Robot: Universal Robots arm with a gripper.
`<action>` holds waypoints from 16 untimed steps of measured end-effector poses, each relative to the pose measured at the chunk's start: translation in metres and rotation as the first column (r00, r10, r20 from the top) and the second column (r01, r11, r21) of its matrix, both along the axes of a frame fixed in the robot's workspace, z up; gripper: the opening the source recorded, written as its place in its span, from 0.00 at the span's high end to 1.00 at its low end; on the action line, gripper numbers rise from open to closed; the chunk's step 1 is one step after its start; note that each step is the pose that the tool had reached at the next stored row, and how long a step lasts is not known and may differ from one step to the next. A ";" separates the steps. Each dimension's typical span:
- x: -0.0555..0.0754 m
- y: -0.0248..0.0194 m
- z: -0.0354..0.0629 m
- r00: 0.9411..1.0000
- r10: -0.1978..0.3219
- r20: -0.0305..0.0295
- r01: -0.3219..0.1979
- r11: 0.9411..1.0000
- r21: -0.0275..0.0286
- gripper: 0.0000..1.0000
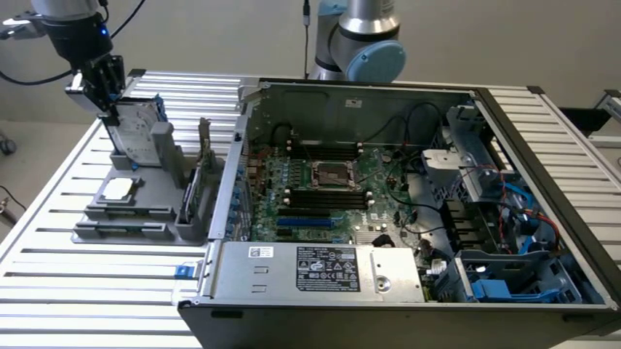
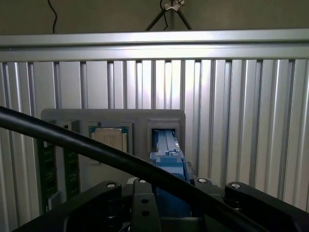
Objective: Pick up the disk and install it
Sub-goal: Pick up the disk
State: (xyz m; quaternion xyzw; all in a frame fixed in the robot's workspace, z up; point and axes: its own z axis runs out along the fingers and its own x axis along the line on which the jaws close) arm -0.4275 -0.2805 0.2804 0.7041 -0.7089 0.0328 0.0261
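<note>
The disk (image 1: 136, 127) stands on edge in a slot of the grey holder (image 1: 145, 218) at the exterior view's left, its silver face and blue carrier frame showing. My gripper (image 1: 105, 98) comes down from above and its fingers clamp the disk's upper end. In the wrist view the blue carrier (image 2: 169, 164) runs from the holder's slot (image 2: 164, 133) up between the gripper's black links (image 2: 140, 203). I cannot tell whether the disk's lower end still sits in the slot or has just lifted clear.
The holder also carries a square silver chip (image 1: 118, 189) and green memory sticks (image 2: 48, 164). The open computer case (image 1: 388, 182) lies at the exterior view's right, with a labelled power supply box (image 1: 321, 269) and blue drive bays (image 1: 505, 287). A black cable (image 2: 96, 150) crosses the wrist view.
</note>
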 end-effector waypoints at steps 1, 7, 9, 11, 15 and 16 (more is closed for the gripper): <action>0.000 0.0000 0.0001 1.000 0.000 0.000 0.000 1.000 0.000 0.67; 0.000 0.0000 0.0096 1.000 0.000 0.000 0.000 1.000 0.000 0.67; 0.000 0.0000 0.0162 1.000 0.000 0.000 0.000 1.000 0.000 0.67; 0.000 0.0000 0.0245 1.000 0.000 0.000 0.000 1.000 0.000 0.67; 0.000 0.0000 0.0427 1.000 0.000 0.000 0.000 1.000 0.000 0.67; 0.000 0.0000 0.0473 1.000 0.000 0.000 0.000 1.000 0.000 0.67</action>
